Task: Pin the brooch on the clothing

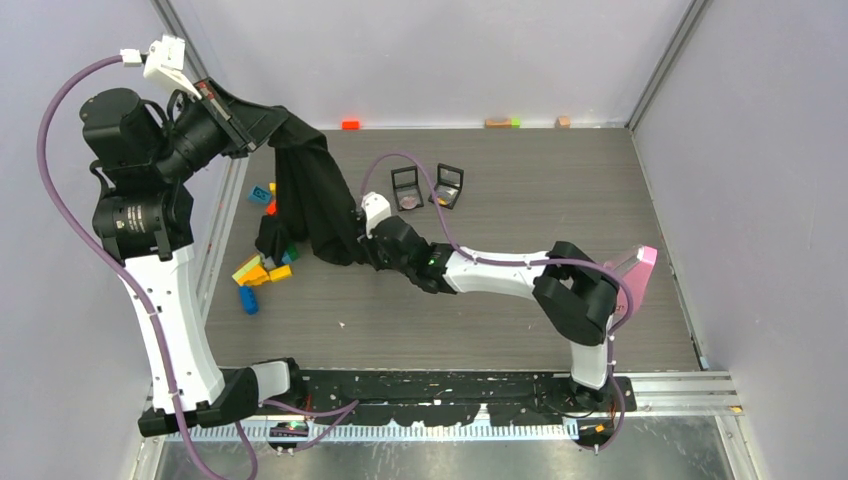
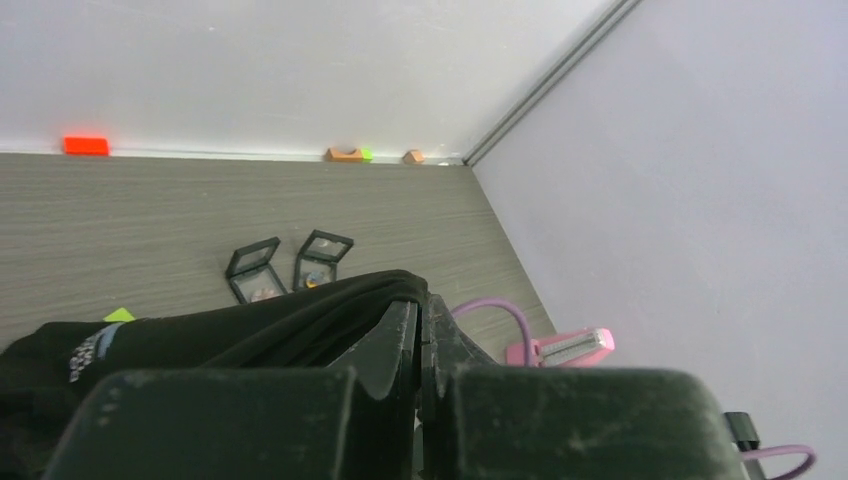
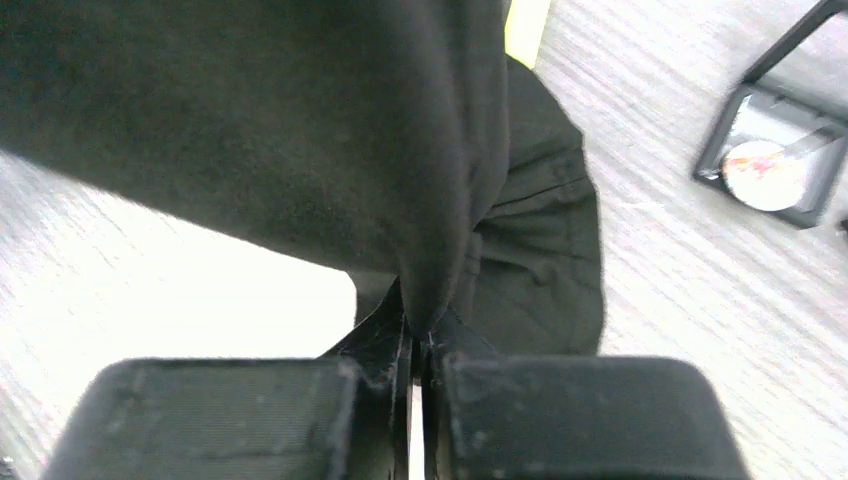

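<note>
The black T-shirt [image 1: 312,195] hangs stretched between both grippers over the left of the table. My left gripper [image 1: 262,128] is raised at the upper left and shut on the shirt's top edge [image 2: 330,310]. My right gripper [image 1: 360,238] is low near the table middle and shut on a lower fold of the shirt [image 3: 300,130]. Two open black brooch cases [image 1: 428,187] lie behind the right arm; one holds a round brooch [image 3: 762,172]. White print shows on the shirt in the left wrist view [image 2: 88,352].
Coloured toy blocks [image 1: 262,268] lie under and left of the shirt. A pink-handled tool [image 1: 640,262] lies at the right. Small blocks [image 1: 350,124] sit along the back wall. Walls enclose the table on three sides.
</note>
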